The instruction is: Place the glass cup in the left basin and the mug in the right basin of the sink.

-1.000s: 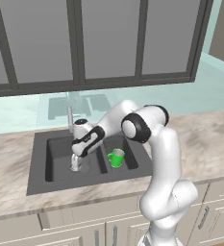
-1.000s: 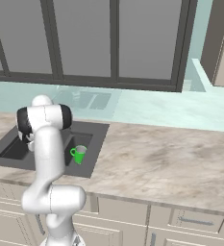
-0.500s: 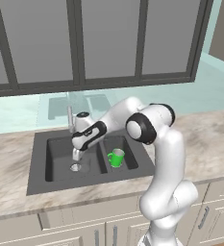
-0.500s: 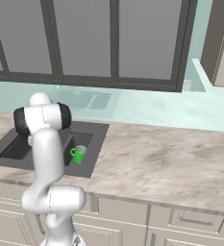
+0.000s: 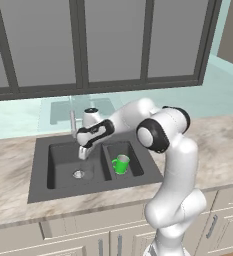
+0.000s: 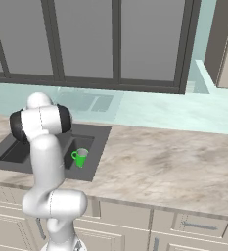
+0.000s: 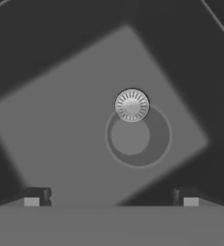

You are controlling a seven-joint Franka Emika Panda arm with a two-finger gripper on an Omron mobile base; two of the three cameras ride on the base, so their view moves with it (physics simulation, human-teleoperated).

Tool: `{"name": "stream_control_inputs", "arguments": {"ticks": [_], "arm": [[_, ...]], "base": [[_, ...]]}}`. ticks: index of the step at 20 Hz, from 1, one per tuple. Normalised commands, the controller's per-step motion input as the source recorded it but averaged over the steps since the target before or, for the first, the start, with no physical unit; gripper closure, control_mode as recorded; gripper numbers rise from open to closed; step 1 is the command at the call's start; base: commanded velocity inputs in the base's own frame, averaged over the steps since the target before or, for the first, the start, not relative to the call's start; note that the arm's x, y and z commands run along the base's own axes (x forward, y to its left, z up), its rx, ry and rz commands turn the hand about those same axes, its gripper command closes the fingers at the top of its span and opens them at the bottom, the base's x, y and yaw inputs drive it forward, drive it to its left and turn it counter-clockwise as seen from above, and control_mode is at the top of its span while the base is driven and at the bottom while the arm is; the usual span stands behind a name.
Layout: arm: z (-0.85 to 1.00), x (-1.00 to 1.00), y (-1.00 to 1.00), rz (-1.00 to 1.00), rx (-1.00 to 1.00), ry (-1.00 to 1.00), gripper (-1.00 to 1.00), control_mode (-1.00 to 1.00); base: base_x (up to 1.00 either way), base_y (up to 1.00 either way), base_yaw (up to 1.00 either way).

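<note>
The glass cup (image 7: 138,136) stands upright on the floor of the left basin (image 5: 62,161), right beside the round silver drain (image 7: 131,104); in the left base view the cup (image 5: 89,173) is a faint see-through shape. My gripper (image 5: 83,153) hangs open above it, pointing down, with nothing between its fingertips (image 7: 36,196). In the right basin (image 5: 134,170) sits the green mug (image 5: 121,164), upright, also seen from the other side (image 6: 79,157). Both basins belong to the dark sink (image 5: 38,187).
A slim silver faucet (image 5: 73,121) rises behind the sink, close to my hand's left. Marble counter (image 6: 159,166) stretches to the right of the sink. Dark-framed windows (image 5: 113,45) run along the back wall.
My gripper has risen out of the left basin, staying open. The glass cup stays on the basin floor by the drain. The mug has not moved.
</note>
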Motion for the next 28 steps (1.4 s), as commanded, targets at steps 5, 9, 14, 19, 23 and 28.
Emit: {"name": "stream_control_inputs", "arguments": {"ticks": [5,9,14,19,23,28], "arm": [[0.38,-0.03,-0.24,-0.02,0.02,0.01,-1.00,-1.00],[0.37,-0.10,-0.26,-0.06,0.00,0.04,-1.00,-1.00],[0.35,-0.19,-0.27,-0.10,0.00,0.05,-1.00,-1.00],[0.34,-0.25,-0.25,-0.12,0.00,0.03,-1.00,-1.00],[0.30,-0.31,-0.26,-0.13,0.00,0.00,-1.00,-1.00],[0.24,-0.38,-0.24,-0.17,0.00,0.00,-1.00,-1.00]], "base": [[0.00,0.00,0.00],[0.00,0.00,0.00],[0.00,0.00,0.00],[0.00,0.00,0.00],[0.00,0.00,0.00],[0.00,0.00,0.00]]}}
